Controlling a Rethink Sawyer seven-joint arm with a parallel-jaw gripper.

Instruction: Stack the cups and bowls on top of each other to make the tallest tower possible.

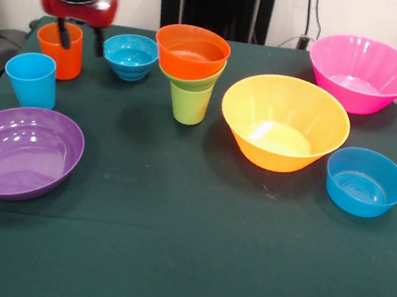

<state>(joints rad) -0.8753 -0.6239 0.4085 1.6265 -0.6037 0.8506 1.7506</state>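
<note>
Two dark fingers [65,33] of the gripper [81,36] are hanging down over the orange cup [60,50] at the far left of the table; the jaws are standing apart, one finger is staying above the cup and the other is staying outside its right wall, and they are not pressing on it as far as I can see. Just in front of this cup the light blue cup [32,79] is standing upright, and nearer still the large purple bowl [19,151] is resting at the left edge. To the right of the gripper a small blue bowl [130,56] is sitting alone. In the middle the tower [191,71] is standing: the lime green cup [189,100] is carrying a green bowl and an orange bowl [191,51] on top. Beside it the yellow-orange bowl [285,122] is lying, the pink bowl [363,73] is sitting behind, and the medium blue bowl [365,181] is in front, on the green table [184,256].
</note>
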